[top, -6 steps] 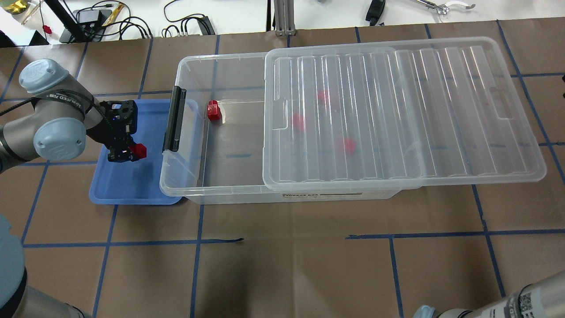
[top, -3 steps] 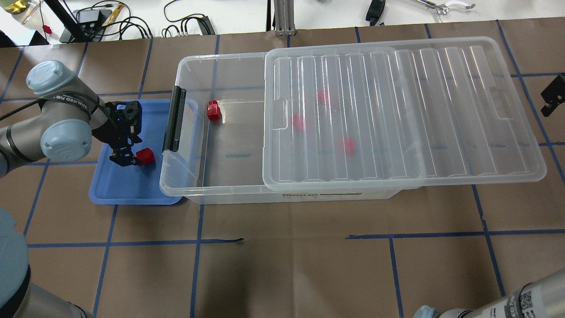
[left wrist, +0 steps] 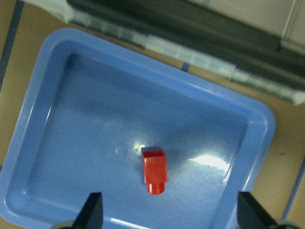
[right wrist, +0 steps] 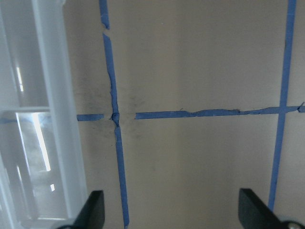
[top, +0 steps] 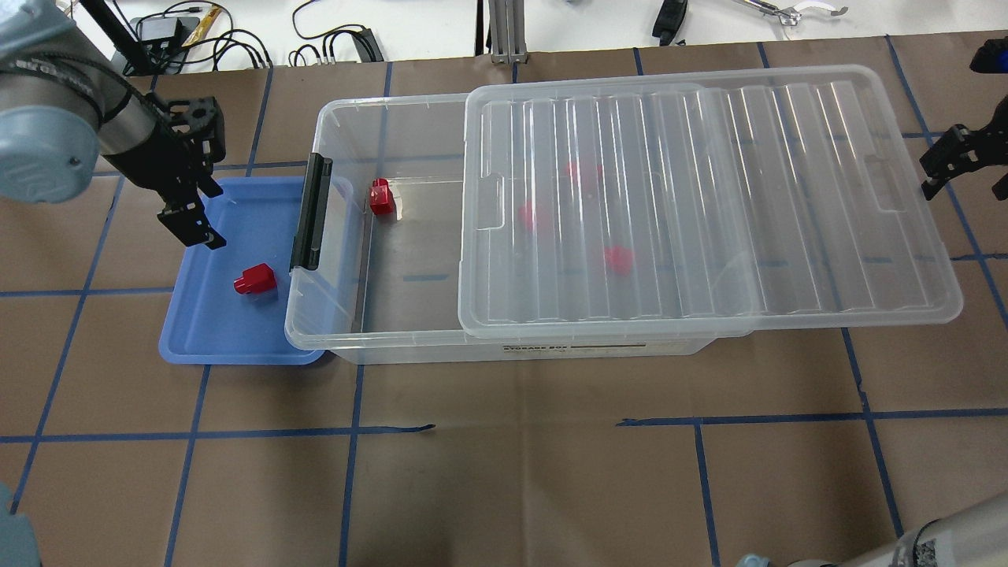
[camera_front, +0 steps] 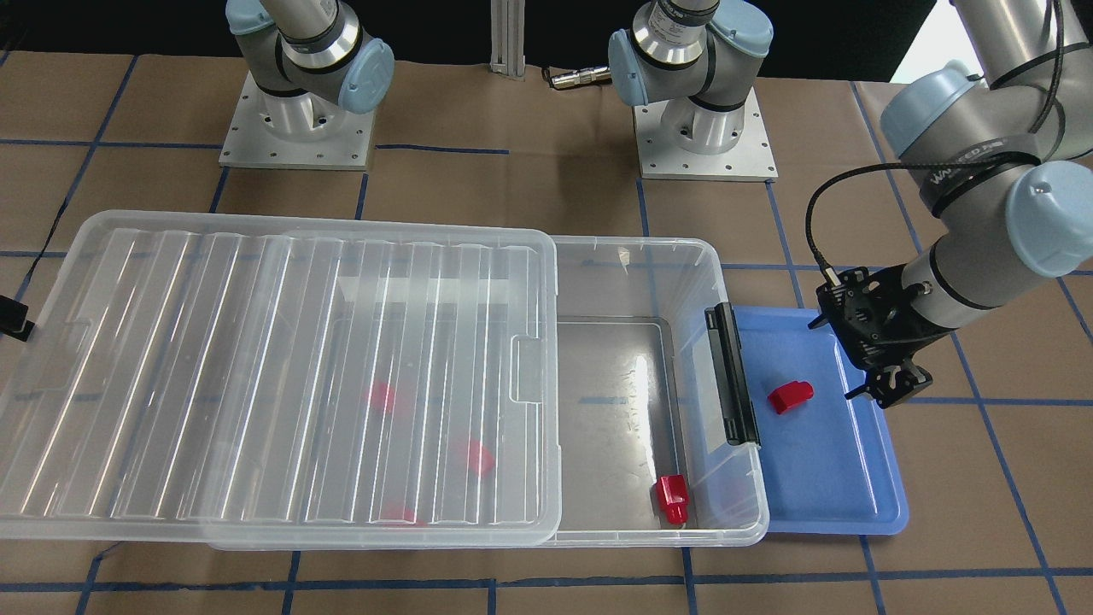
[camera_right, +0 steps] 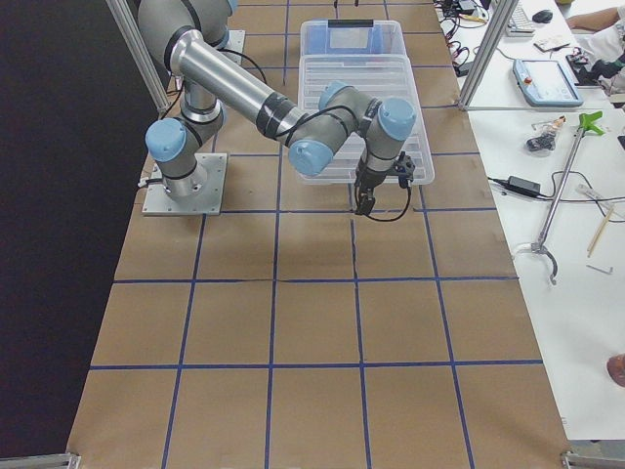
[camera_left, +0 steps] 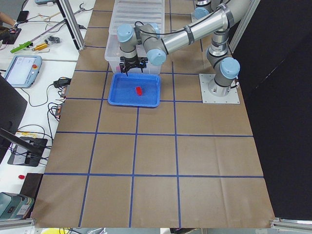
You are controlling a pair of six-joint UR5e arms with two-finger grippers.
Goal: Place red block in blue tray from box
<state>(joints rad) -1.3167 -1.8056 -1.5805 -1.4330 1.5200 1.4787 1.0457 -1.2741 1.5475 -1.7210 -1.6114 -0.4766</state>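
A red block [top: 254, 280] lies on its side in the blue tray [top: 236, 350], also seen in the left wrist view [left wrist: 155, 171] and the front view [camera_front: 790, 396]. My left gripper [top: 193, 224] is open and empty, raised over the tray's far left corner. The clear box [top: 331, 339] stands to the tray's right, its ribbed lid [top: 709, 205] slid partly off. Another red block [top: 381, 197] lies in the box's uncovered end, and three more [top: 620, 258] show blurred under the lid. My right gripper [top: 961, 161] is open and empty beside the lid's right end.
The box's black latch bar [top: 309, 213] overhangs the tray's right rim. The brown paper table [top: 512, 472] has blue tape lines. Cables and tools [top: 331, 39] lie beyond its far edge.
My left gripper let go of the red block into the tray, then rose and drew back to the far left. My right gripper came in by the lid's right end. The lid shifted slightly left.
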